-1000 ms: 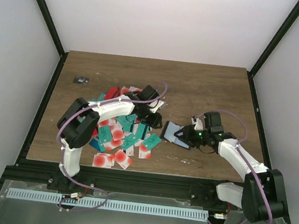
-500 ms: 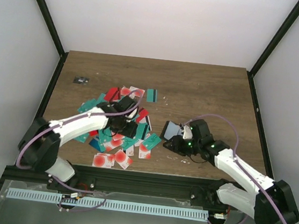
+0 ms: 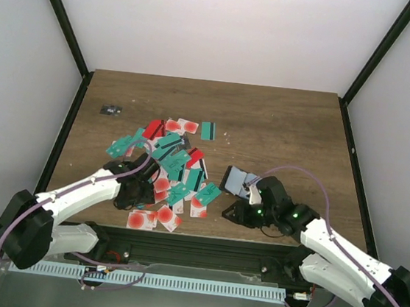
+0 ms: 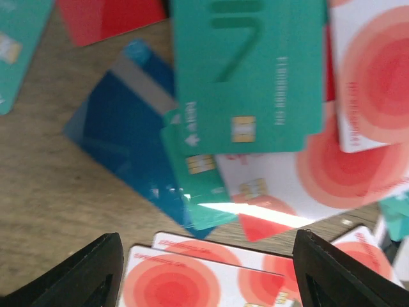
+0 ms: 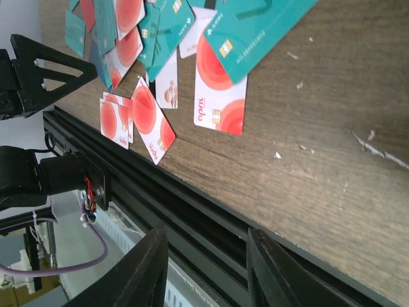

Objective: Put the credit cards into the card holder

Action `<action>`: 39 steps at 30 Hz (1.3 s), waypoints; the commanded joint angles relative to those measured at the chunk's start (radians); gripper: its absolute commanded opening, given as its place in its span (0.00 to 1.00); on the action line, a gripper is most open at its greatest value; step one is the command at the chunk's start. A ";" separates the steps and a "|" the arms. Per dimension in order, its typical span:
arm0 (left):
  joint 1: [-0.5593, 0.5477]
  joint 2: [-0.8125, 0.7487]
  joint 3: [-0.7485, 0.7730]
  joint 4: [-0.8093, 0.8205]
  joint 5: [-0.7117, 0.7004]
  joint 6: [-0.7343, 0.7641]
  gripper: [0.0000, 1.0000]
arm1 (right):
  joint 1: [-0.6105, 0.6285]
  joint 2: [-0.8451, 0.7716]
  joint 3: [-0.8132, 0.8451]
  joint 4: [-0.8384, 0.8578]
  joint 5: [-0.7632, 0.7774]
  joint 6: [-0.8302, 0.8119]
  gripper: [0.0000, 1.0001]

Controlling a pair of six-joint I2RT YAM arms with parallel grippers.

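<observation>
**A:** How far along is this?

**B:** Barely begun, as I read it. On the brown wooden table (image 3: 289,126), the thin rectangular credit cards (image 3: 170,166) in teal, red, blue and white with a red disc lie scattered left of centre, many overlapping. The small black folding card holder (image 3: 237,179) lies opened just right of the pile, its grey and light-blue lining facing up. I see no card in it, though from above it is too small to be sure.

**A:** And the arms?

**B:** Neither carries anything. The left gripper (image 4: 208,256) hovers low over the near side of the pile with its jaws spread and nothing between them. Under it are a teal chip card (image 4: 249,70), a blue card (image 4: 124,137) and a white card with a red disc (image 4: 377,83). The right gripper (image 5: 206,243) is spread too and empty. It is at the table's front edge, on the near side of the holder.

**A:** What can't you see?

**B:** The holder falls outside the right wrist view, the left wrist view is blurred, and the lower cards in the pile are covered. A tiny dark grey object (image 3: 111,109) sits at the far left, well apart from the rest, and I can't tell what it is
</observation>
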 commanded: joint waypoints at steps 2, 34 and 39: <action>0.014 -0.007 -0.025 -0.108 -0.053 -0.138 0.75 | 0.013 -0.058 -0.033 -0.098 -0.024 0.047 0.36; -0.056 -0.164 -0.315 0.179 0.265 -0.164 0.66 | 0.563 0.237 0.020 0.282 0.344 0.618 0.36; -0.060 -0.157 -0.314 0.187 0.270 -0.154 0.65 | 0.623 0.480 0.158 0.428 0.384 0.628 0.40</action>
